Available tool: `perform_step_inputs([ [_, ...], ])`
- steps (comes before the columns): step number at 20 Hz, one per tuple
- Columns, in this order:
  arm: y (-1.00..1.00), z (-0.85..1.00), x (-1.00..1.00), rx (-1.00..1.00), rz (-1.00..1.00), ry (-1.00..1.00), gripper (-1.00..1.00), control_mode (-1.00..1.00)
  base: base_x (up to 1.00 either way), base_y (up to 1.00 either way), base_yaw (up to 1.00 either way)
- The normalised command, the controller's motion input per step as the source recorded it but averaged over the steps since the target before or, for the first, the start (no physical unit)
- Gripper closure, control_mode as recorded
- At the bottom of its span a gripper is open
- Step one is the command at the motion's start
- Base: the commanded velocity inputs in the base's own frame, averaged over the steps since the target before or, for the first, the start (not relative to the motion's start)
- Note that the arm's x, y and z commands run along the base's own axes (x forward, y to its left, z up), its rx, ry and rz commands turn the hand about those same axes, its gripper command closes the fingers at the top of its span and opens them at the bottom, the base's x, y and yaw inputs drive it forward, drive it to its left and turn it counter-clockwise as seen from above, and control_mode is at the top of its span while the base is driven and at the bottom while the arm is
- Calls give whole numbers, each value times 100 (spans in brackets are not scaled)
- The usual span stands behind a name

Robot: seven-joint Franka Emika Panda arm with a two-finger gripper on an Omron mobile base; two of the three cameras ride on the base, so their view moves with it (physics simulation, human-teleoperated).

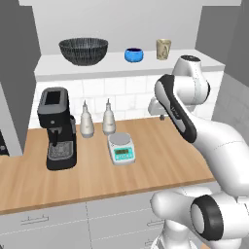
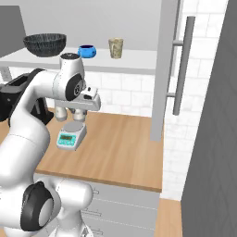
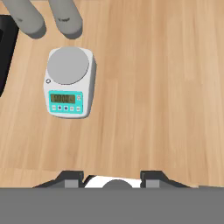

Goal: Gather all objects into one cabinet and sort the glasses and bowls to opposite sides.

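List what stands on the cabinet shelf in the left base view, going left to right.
dark patterned bowl → blue bowl → beige cup

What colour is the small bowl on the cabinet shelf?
Glossy bright blue. The small bowl shows best in the left base view, between the dark patterned bowl and a beige cup.

Rendered, evenly and brightly lit from above; no glare. Soft shadows only: beside the coffee machine (image 1: 57, 129) at left of frame, under the scale (image 3: 68, 82) upper left in hand view. Slightly soft, low resolution throughout. No visible edge distortion.
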Motion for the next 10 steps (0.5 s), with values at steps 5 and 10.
perform_step_inputs([
  [5,0,0,0,0,0,0,-100,100,0,0,0],
  [10,0,0,0,0,0,0,-100,100,-15,0,0],
])
